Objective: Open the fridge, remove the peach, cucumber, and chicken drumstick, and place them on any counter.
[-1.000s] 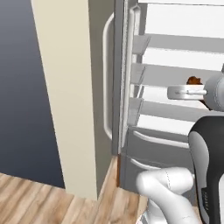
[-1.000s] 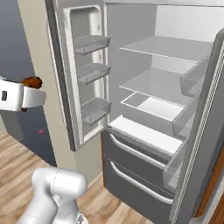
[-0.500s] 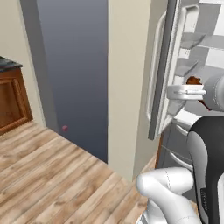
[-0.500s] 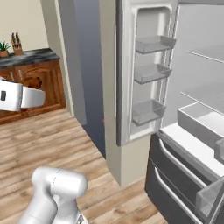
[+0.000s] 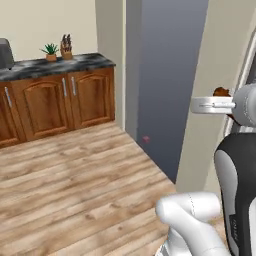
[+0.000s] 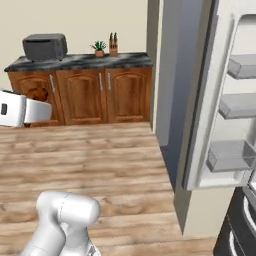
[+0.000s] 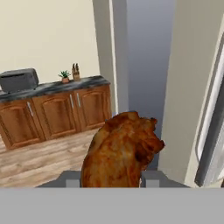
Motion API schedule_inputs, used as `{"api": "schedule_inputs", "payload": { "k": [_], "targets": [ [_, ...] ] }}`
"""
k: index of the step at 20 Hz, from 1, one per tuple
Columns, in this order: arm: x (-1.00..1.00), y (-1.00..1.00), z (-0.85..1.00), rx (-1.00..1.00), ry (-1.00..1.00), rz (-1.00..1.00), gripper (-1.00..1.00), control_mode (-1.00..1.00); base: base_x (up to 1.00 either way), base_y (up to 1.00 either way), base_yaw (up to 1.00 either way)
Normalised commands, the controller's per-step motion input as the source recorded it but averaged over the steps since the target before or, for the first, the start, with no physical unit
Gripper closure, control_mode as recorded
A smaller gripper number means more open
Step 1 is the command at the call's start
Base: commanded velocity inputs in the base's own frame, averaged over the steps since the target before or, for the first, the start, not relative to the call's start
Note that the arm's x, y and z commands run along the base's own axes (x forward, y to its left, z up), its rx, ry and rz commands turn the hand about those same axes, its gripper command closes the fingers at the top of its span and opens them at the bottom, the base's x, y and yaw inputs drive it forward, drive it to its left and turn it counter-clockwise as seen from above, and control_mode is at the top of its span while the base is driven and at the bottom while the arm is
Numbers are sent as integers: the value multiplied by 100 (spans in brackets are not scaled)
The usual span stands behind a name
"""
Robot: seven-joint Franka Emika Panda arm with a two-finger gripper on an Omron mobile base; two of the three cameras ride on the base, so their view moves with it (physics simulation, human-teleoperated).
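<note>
Left base view – the chicken drumstick (image 5: 220, 92) peeks behind the raised gripper (image 5: 212, 104); right base, it rides toward the counter (image 6: 80, 60); hand view – half-closed fingers pinch its lumpy, greasy-looking, fairly firm body mid-bulge.

In the hand view the gripper (image 7: 112, 183) is being hidden partly by the chicken drumstick (image 7: 120, 151) at 6 o'clock. In the right base view the fridge (image 6: 225, 115) is being cut off at 3 o'clock. The peach and cucumber are not being made out anywhere.
</note>
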Motion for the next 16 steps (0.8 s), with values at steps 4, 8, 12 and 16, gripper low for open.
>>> {"api": "schedule_inputs", "payload": {
  "k": [4, 8, 12, 16],
  "targets": [
    [0, 0, 0, 0, 0, 0, 100, 100, -1, 9, 75],
    [0, 0, 0, 0, 0, 0, 100, 100, 0, 9, 71],
    [0, 0, 0, 0, 0, 0, 100, 100, 17, 44, 64],
    [0, 0, 0, 0, 0, 0, 100, 100, 92, 49, 45]
  ]
}}
